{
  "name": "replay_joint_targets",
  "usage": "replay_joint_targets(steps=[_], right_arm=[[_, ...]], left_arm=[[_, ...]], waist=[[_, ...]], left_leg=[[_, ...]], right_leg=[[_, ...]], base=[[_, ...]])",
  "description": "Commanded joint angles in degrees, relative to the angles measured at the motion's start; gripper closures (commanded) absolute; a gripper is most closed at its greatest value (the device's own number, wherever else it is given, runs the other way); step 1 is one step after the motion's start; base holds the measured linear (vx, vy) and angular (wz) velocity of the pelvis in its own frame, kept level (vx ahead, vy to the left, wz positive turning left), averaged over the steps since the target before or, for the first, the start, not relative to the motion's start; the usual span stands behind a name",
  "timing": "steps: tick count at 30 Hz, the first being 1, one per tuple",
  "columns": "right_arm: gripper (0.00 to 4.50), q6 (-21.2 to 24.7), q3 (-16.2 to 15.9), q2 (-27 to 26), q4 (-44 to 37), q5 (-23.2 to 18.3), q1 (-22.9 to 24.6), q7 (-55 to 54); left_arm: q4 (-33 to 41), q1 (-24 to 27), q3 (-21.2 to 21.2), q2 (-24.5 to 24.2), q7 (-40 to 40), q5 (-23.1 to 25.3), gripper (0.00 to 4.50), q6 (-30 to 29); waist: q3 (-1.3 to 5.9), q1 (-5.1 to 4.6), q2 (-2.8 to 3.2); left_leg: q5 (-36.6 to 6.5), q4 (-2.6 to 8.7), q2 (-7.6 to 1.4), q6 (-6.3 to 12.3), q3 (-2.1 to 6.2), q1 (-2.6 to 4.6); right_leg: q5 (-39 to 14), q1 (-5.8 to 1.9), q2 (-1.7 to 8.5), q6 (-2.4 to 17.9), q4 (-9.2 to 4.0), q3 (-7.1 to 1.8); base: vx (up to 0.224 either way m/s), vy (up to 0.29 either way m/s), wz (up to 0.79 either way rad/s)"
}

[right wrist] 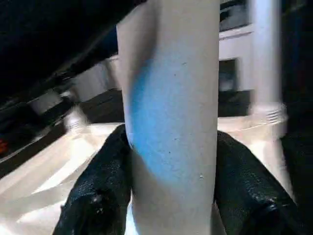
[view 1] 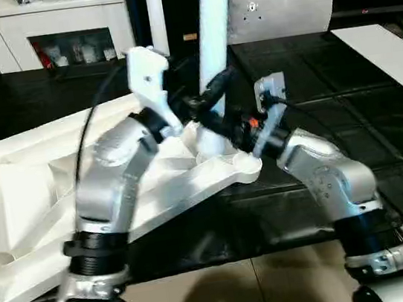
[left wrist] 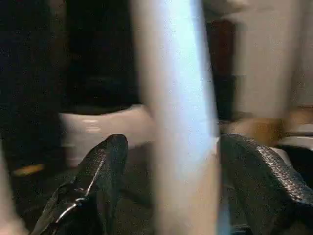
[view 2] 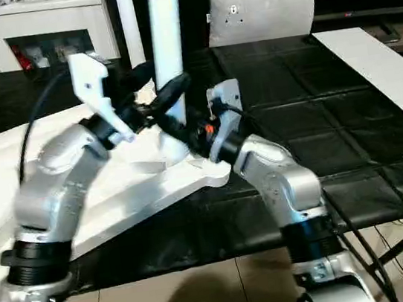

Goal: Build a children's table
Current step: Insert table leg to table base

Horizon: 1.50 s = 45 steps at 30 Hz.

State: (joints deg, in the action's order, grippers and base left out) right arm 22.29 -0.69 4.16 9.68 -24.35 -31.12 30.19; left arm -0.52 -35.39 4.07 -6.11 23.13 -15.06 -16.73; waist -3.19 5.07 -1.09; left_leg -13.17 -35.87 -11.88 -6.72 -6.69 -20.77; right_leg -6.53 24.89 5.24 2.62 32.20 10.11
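At the near corner of the upturned table top (view 1: 33,182), both grippers meet around one upright white leg (view 1: 213,44). The right gripper (right wrist: 168,161) pinches that leg, its two black fingers (right wrist: 98,191) pressed flat against either side of the tube. The left gripper (left wrist: 171,161) straddles the same leg with its fingers (left wrist: 100,169) spread, a dark gap showing on each side between pad and tube (so it is around the leg without touching it). In the head views the two grippers come at the leg partway up, well above its foot, the left from the left side and the right from the right, their wrists nearly touching.

The leg is held upright in the air above the table top and runs up out of the picture. The top lies underside up, its ribs showing, on the black-sheeted work table (view 1: 345,101), with its corner reaching toward the near edge. A second white leg (view 2: 127,22) stands farther back, just left of the held one.

Beyond the work table, on the far side, a grey cushion-like panel (view 2: 260,7) leans upright, and white cabinets with glass doors (view 1: 43,38) sit at the far left. A long white board (view 2: 381,65) lies along the right part of the black sheet.
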Motion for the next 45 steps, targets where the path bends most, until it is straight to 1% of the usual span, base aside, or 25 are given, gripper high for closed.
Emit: replay_joint_targets(steps=[1,2,5,7,10,11,17,26,27,28,29,30,32,33,34,35,36,37,38,39,40,41,42,44,45], right_arm=[[2.56,-2.6,0.2,-0.4,0.3,1.9,-1.3,-2.2],[2.56,-2.9,0.2,-0.6,0.6,2.2,-1.4,-2.6],[2.56,-3.7,0.1,-1.3,1.0,2.9,-1.4,-3.4],[2.56,-4.4,0.0,-1.7,1.3,3.4,-1.5,-4.0],[2.56,-5.3,-0.3,-1.8,1.7,4.0,-1.7,-4.4],[2.56,-5.6,-0.3,-1.9,1.9,4.2,-1.8,-4.4],[2.56,-7.2,-0.9,-1.9,2.9,5.6,-2.3,-4.2],[2.57,-7.7,-0.8,-1.4,3.9,7.1,-2.9,-4.5],[2.57,-7.4,-0.4,-1.2,3.9,6.1,-3.0,-3.4],[2.22,-7.2,-0.3,-1.2,3.9,5.4,-3.0,-2.8],[2.22,-6.9,0.1,-1.0,3.6,4.6,-3.0,-2.0],[1.85,-6.1,0.7,-0.6,3.2,3.3,-3.1,-0.7],[1.79,-5.1,1.3,-0.1,2.8,1.9,-3.0,0.5],[1.69,-3.9,2.0,0.4,2.5,0.6,-3.0,2.0],[1.56,-0.6,3.1,2.2,1.8,-2.2,-2.8,5.3],[1.46,0.7,3.4,3.0,1.6,-3.1,-2.8,6.5],[1.37,1.0,3.4,3.2,1.5,-3.4,-2.8,6.9],[1.37,3.3,3.5,5.0,1.0,-4.7,-2.5,9.5],[1.27,5.1,3.6,6.7,0.5,-6.0,-2.1,11.9],[1.14,7.1,4.1,8.7,0.0,-7.8,-1.8,14.4],[1.03,9.4,5.0,10.3,-0.5,-9.9,-1.7,16.6],[0.97,9.4,5.0,10.3,-0.5,-9.9,-1.7,16.6],[0.91,12.4,6.2,12.6,-1.0,-12.8,-1.8,19.3],[0.83,13.7,6.5,13.5,-1.1,-13.9,-1.9,20.4],[0.71,16.4,6.1,15.9,-1.7,-15.4,-1.9,24.0]], left_arm=[[-1.8,-0.3,1.4,1.4,-4.8,3.9,1.29,2.5],[-2.2,-0.4,1.5,2.3,-5.2,3.8,1.37,2.6],[-3.0,-0.5,1.7,4.2,-6.0,3.6,1.4,2.5],[-4.0,-0.6,1.8,5.4,-7.3,3.7,1.78,2.1],[-5.0,-0.6,1.4,6.1,-8.4,3.9,1.85,1.9],[-5.3,-0.8,1.1,6.2,-8.8,4.1,2.13,2.1],[-6.9,-1.3,-0.6,6.9,-10.2,3.7,2.52,2.1],[-7.5,-2.7,-2.9,6.4,-10.2,2.1,2.62,0.7],[-7.6,-3.0,-3.4,6.0,-9.9,1.6,2.62,0.2],[-7.6,-3.1,-3.6,5.9,-9.8,1.4,2.62,0.0],[-7.6,-3.3,-4.1,5.6,-9.3,0.8,2.62,-0.6],[-7.5,-3.7,-5.1,5.2,-8.4,-0.7,2.62,-1.5],[-7.2,-3.9,-5.8,4.9,-7.5,-2.1,2.62,-2.5],[-7.0,-4.0,-6.2,4.5,-6.5,-3.3,2.62,-3.5],[-6.5,-4.2,-6.9,3.4,-3.9,-5.9,2.62,-5.9],[-6.4,-4.3,-7.2,3.1,-3.0,-6.9,2.62,-6.9],[-6.3,-4.3,-7.2,3.0,-2.7,-7.2,2.62,-7.2],[-6.0,-4.4,-7.6,2.3,-1.0,-8.8,2.62,-8.7],[-5.6,-4.4,-8.0,1.5,0.8,-10.7,2.62,-10.4],[-5.2,-4.5,-8.2,0.5,3.0,-12.7,2.62,-12.0],[-4.8,-4.6,-8.6,-0.3,5.1,-14.7,2.62,-13.4],[-4.8,-4.6,-8.6,-0.3,5.1,-14.7,2.62,-13.4],[-3.8,-4.8,-9.0,-1.3,8.7,-18.1,2.62,-16.2],[-3.4,-5.0,-9.3,-1.7,10.2,-19.4,2.62,-17.4],[-2.2,-5.2,-8.9,-3.0,14.0,-21.8,2.62,-19.9]], waist=[[4.85,-0.02,-0.3],[4.86,0.03,-0.17],[4.94,0.16,-0.26],[4.92,0.05,-0.28],[4.92,0.0,-0.26],[4.88,-0.01,-0.1],[4.88,0.0,-0.27],[4.87,-0.03,-0.27],[4.86,0.01,-0.24],[4.87,0.02,-0.24],[4.87,0.0,-0.28],[4.91,0.03,-0.33],[4.89,0.05,-0.24],[4.9,-0.05,-0.35],[4.83,-0.02,-0.43],[4.88,0.09,-0.43],[4.87,0.24,-0.36],[4.9,0.3,-0.32],[4.94,0.35,-0.28],[5.01,0.65,-0.31],[4.97,0.78,-0.2],[5.04,0.96,-0.37],[5.03,1.07,-0.47],[4.99,1.22,-0.57],[4.89,1.33,-0.32]], left_leg=[[-1.3,4.13,-0.55,2.1,-1.33,-0.82],[-1.4,4.09,-0.51,2.24,-1.41,-0.8],[-0.9,4.11,-0.65,2.63,-1.32,-0.92],[-0.4,4.15,-0.71,3.0,-1.3,-0.91],[-1.2,4.14,-0.67,3.26,-1.38,-0.82],[-1.3,4.16,-0.68,3.26,-1.38,-0.82],[-1.5,4.18,-0.71,3.46,-1.37,-0.8],[-0.7,4.15,-0.77,3.79,-1.37,-0.69],[-1.0,4.14,-0.73,3.78,-1.39,-0.65],[-1.2,4.16,-0.78,3.81,-1.37,-0.6],[-1.1,4.16,-0.83,3.84,-1.36,-0.65],[-1.1,4.11,-0.78,3.94,-1.39,-0.65],[-0.9,4.12,-0.82,4.27,-1.36,-0.66],[-1.0,4.11,-0.69,4.51,-1.38,-0.76],[-1.1,4.09,-0.7,4.59,-1.46,-0.61],[-1.2,4.07,-0.65,4.75,-1.48,-0.46],[-0.9,4.05,-0.7,4.81,-1.47,-0.59],[-0.5,4.05,-0.78,4.8,-1.44,-0.47],[0.0,3.97,-0.74,4.92,-1.43,-0.55],[0.1,3.92,-0.78,5.33,-1.49,-0.31],[0.3,3.9,-0.83,5.5,-1.48,-0.34],[0.9,3.87,-0.89,5.73,-1.46,-0.48],[0.9,3.79,-0.71,5.45,-1.61,-0.58],[0.9,3.72,-0.59,5.45,-1.75,-0.6],[0.4,3.76,-0.54,5.33,-1.74,-0.49]], right_leg=[[-22.9,-5.09,3.21,-2.2,-3.76,-2.9],[-23.0,-5.11,3.26,-2.2,-3.8,-2.96],[-22.0,-5.17,3.36,-1.6,-3.58,-3.08],[-20.8,-5.18,3.31,-0.9,-3.39,-3.18],[-21.2,-5.12,3.34,-0.4,-3.47,-3.21],[-21.2,-5.1,3.3,-0.3,-3.5,-3.19],[-21.0,-5.2,3.36,-0.1,-3.48,-3.26],[-19.8,-5.15,3.33,1.1,-3.17,-3.39],[-20.1,-5.16,3.34,1.0,-3.2,-3.39],[-20.2,-5.18,3.36,1.0,-3.17,-3.38],[-20.0,-5.18,3.36,1.0,-3.14,-3.4],[-19.8,-5.22,3.41,1.1,-3.08,-3.41],[-19.3,-5.19,3.3,1.4,-3.08,-3.39],[-19.2,-5.47,3.26,1.3,-2.95,-3.37],[-19.7,-5.31,3.24,1.1,-3.11,-3.39],[-20.0,-5.39,3.21,1.3,-3.06,-3.35],[-20.0,-5.35,3.21,1.4,-3.05,-3.4],[-19.9,-5.19,3.23,1.5,-3.08,-3.4],[-19.4,-5.35,3.2,1.9,-2.93,-3.37],[-18.9,-5.37,3.22,2.5,-2.87,-3.46],[-18.7,-5.25,3.25,2.9,-2.8,-3.53],[-18.2,-5.36,3.22,3.3,-2.63,-3.55],[-18.8,-5.41,3.33,3.4,-2.71,-3.46],[-19.8,-5.35,3.3,3.3,-2.84,-3.49],[-20.7,-5.36,3.26,3.2,-2.91,-3.4]], base=[[0.0,0.0,0.0],[0.0,0.0,0.0],[0.0,0.0,0.0],[0.0,0.0,0.0],[0.0,0.0,0.0],[0.0,0.0,0.0],[0.0,0.0,0.0],[0.0,0.0,0.0],[0.0,0.0,0.0],[0.0,0.0,0.0],[0.0,0.0,0.0],[0.0,0.0,0.0],[0.0,0.0,0.0],[0.0,0.0,0.0],[0.0,0.0,0.0],[0.0,0.0,0.0],[0.0,0.0,0.0],[0.0,0.0,0.0],[0.0,0.0,0.0],[0.0,0.0,0.0],[0.0,0.0,0.0],[0.0,0.0,0.0],[0.0,0.0,0.0],[0.0,0.0,0.0],[0.0,0.0,0.0]])
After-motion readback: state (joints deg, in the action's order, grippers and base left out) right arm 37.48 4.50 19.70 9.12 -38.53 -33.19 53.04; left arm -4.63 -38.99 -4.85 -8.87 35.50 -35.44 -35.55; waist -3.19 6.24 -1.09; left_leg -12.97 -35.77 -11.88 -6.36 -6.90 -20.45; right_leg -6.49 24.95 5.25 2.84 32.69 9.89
